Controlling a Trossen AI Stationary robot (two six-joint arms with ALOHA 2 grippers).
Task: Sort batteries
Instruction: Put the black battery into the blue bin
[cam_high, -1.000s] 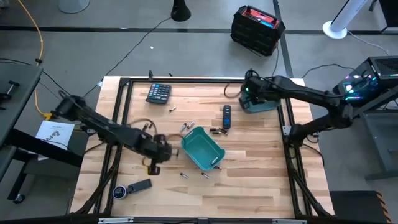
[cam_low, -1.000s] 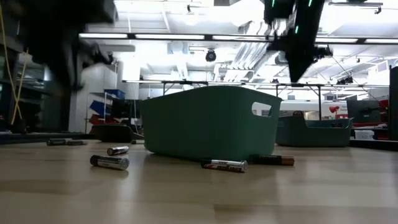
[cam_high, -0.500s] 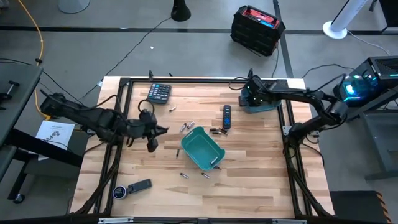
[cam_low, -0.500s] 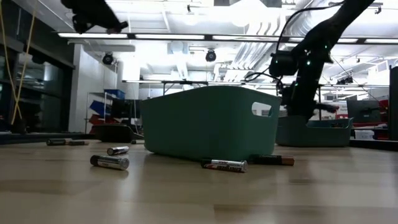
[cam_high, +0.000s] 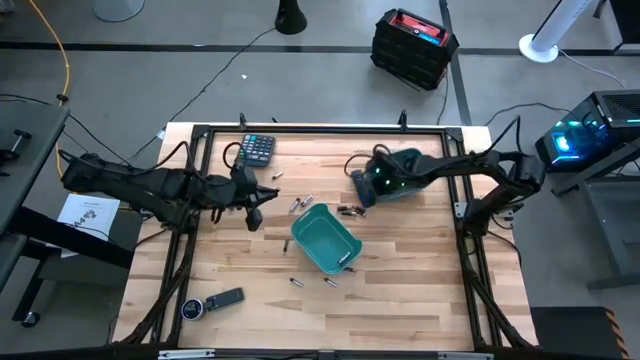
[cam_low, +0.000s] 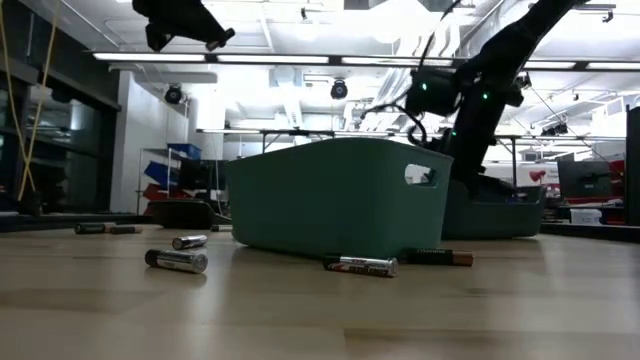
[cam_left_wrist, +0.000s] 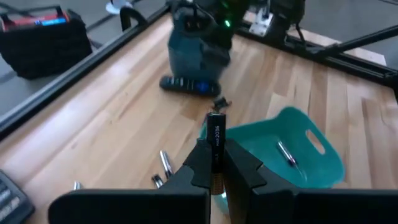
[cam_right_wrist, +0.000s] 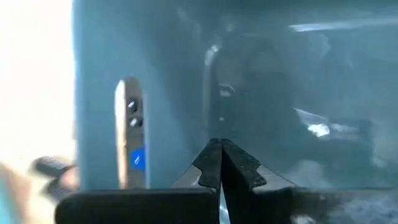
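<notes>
My left gripper (cam_high: 266, 198) hangs above the table, left of the open teal bin (cam_high: 325, 238), shut on one dark battery (cam_left_wrist: 215, 140). It also shows high up in the low view (cam_low: 210, 35). My right gripper (cam_right_wrist: 219, 163) is shut and empty inside the second teal bin (cam_high: 408, 162) at the far right. Loose batteries lie on the wood around the open bin (cam_high: 300, 203) (cam_high: 348, 211) (cam_high: 330, 283) (cam_low: 177, 261) (cam_low: 360, 265). One battery (cam_left_wrist: 285, 152) lies inside the open bin. My left gripper pinches the battery between its two fingertips at the battery's rear half (cam_left_wrist: 215, 167). The battery lies along the fingers and its free end (cam_left_wrist: 215, 119) sticks out past them. The fingers come from the table's left, slanting a little down. The battery is lifted clear of the table.
A dark calculator (cam_high: 255, 149) lies at the far left of the table. A dark flat device (cam_high: 228, 297) and a round item (cam_high: 191, 308) lie near the front left. A black metal frame (cam_high: 300, 128) runs round the table's edges.
My left gripper has risen from the table near the open bin's left side and gone toward the far edge, carrying the battery. My right gripper has swung from over the far-right bin toward the table's left and come down into that bin.
</notes>
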